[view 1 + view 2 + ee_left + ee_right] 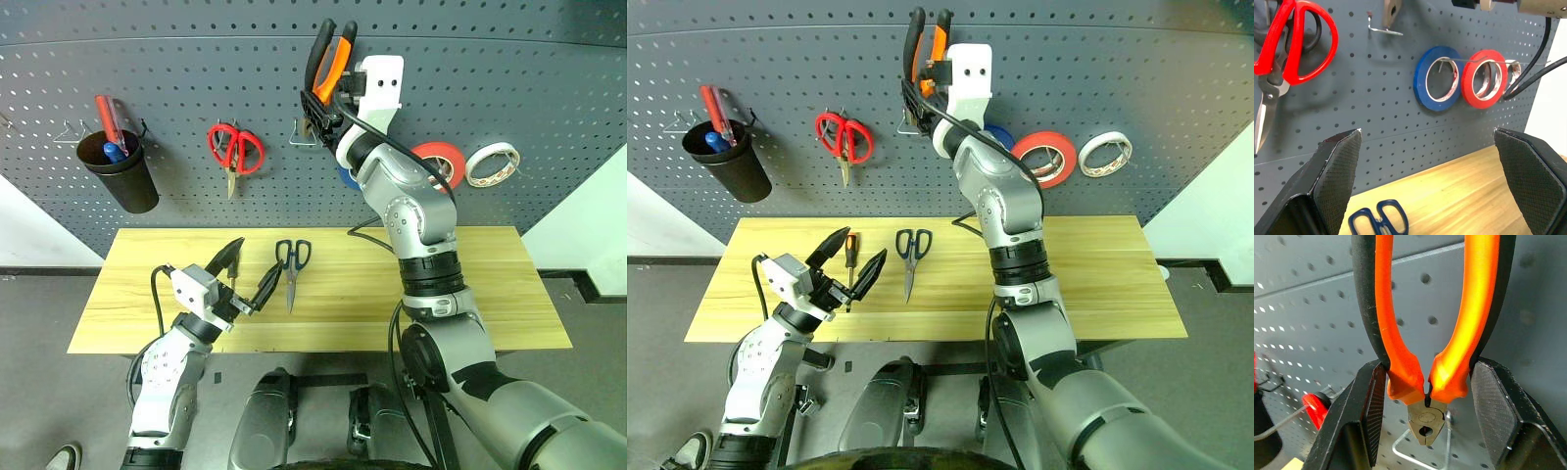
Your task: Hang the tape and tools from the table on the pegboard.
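Pliers: the orange-and-black-handled pliers (328, 61) sit at the upper centre of the head view, handles up and nose down, flat against the pegboard (509, 88).
Right gripper: your right gripper (1425, 396) is clamped on the pliers low on the handles, just above the pivot, one finger pressing each handle from outside.
Hook: in the right wrist view the steel nose hangs just above a wire hook (1420, 448); I cannot tell whether it is seated on it yet.
Doing this step well: bring the pliers straight down so the hook passes between the handles, keep them upright, and let go only once the wire takes the weight. A tilted release could drop the tool.
Left gripper: your left gripper (248, 277) hovers at the lower left of the frame above the table (490, 294), its jaws spread wide and empty.
Steel scissors: the dark-handled scissors (291, 266) lie on the wood at centre, blades toward the near edge, just beside the left gripper.
Screwdriver: the small screwdriver (849, 257) lies on the table between the left gripper's fingers as seen from the head.
Tape: the red tape (1484, 78) already hangs on the board, right of centre, next to a blue roll (1437, 78) and a white-cored roll (491, 163).
Other items on the board: red-handled scissors (235, 150) and a black cup (122, 171) hang in the upper left.
Progress: in my judgement, tape done, pliers in hand, two tools left.
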Motion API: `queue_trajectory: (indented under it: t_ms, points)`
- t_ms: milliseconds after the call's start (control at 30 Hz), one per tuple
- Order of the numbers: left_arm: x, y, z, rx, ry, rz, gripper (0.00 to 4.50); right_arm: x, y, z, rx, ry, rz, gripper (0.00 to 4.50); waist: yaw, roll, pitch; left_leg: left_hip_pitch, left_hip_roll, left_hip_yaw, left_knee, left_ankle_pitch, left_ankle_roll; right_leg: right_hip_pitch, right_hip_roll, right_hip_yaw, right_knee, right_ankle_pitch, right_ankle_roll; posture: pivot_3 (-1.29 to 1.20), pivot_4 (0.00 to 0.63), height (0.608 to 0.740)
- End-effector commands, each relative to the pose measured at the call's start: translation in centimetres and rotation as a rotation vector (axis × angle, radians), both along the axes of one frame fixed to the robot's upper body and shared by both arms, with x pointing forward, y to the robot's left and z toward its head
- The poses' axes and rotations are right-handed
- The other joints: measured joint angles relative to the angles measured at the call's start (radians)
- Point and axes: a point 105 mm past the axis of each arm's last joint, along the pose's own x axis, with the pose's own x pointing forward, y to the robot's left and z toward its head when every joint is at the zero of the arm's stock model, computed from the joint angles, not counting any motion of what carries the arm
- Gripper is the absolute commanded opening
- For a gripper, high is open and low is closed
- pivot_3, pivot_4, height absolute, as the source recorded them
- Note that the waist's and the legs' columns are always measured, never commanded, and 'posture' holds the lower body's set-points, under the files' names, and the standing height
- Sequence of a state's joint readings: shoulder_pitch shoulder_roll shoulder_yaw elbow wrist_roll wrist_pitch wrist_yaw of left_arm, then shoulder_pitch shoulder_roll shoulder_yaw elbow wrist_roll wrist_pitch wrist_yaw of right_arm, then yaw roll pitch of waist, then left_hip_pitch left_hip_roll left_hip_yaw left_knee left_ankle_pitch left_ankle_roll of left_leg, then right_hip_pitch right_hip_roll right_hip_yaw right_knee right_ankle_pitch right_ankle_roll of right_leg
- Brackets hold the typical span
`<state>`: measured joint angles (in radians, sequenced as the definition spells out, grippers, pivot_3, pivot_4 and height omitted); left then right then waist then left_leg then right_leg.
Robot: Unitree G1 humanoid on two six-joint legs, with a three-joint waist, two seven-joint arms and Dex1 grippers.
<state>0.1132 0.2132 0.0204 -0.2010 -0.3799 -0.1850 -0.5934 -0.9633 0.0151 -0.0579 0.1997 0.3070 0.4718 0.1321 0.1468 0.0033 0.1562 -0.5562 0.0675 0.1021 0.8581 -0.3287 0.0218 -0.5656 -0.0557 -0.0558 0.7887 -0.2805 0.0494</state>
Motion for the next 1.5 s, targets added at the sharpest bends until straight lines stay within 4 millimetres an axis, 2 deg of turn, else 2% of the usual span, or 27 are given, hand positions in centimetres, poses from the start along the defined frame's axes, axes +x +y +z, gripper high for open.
queue_trajectory:
  t_ms: [33, 500, 967, 1000, 1167, 1500]
  points:
    - [-0.4, -0.1, 1.3, -0.003, -0.053, 0.0, 4.5, -0.8, 0.0, 2.6, 0.026, -0.094, 0.003, 2.26, 0.0, 0.0, 0.0, 0.0, 0.0, 0.0, 0.0, 0.0, 0.0, 0.0, 0.0, 0.0, 0.0, 0.0, 0.0, 0.29, 0.171, 0.657]
    - [-0.3, 0.0, 1.2, -0.002, -0.052, 0.002, 4.5, -1.6, 0.8, 1.6, 0.02, -0.071, 0.052, 2.26, 0.0, 0.0, 0.0, 0.0, 0.0, 0.0, 0.0, 0.0, 0.0, 0.0, 0.0, 0.0, 0.0, 0.0, 0.0, 0.29, 0.174, 0.657]
    - [-0.4, 0.1, 1.2, -0.001, -0.053, 0.013, 4.5, -1.2, 0.7, 1.1, 0.016, -0.035, 0.04, 2.26, 0.0, 0.0, 0.0, 0.0, 0.0, 0.0, 0.0, 0.0, 0.0, 0.0, 0.0, 0.0, 0.0, 0.0, 0.0, 0.3, 0.173, 0.657]
    - [-0.4, 0.1, 1.2, -0.001, -0.053, 0.013, 4.5, -1.2, 0.7, 1.0, 0.017, -0.033, 0.039, 2.98, 0.0, 0.0, 0.0, 0.0, 0.0, 0.0, 0.0, 0.0, 0.0, 0.0, 0.0, 0.0, 0.0, 0.0, 0.0, 0.3, 0.173, 0.657]
    - [-0.4, 0.1, 1.2, -0.002, -0.053, 0.015, 4.5, -1.1, 0.7, 0.9, 0.013, -0.029, 0.033, 4.46, 0.0, 0.0, 0.0, 0.0, 0.0, 0.0, 0.0, 0.0, 0.0, 0.0, 0.0, 0.0, 0.0, 0.0, 0.0, 0.3, 0.173, 0.657]
    - [-0.2, 0.2, 1.1, -0.002, -0.053, 0.015, 4.5, -1.0, 0.5, 0.6, 0.006, -0.025, 0.025, 4.46, 0.001, 0.0, 0.0, 0.0, 0.0, 0.0, 0.0, 0.0, 0.0, 0.0, 0.0, 0.0, 0.0, 0.0, 0.0, 0.3, 0.168, 0.657]
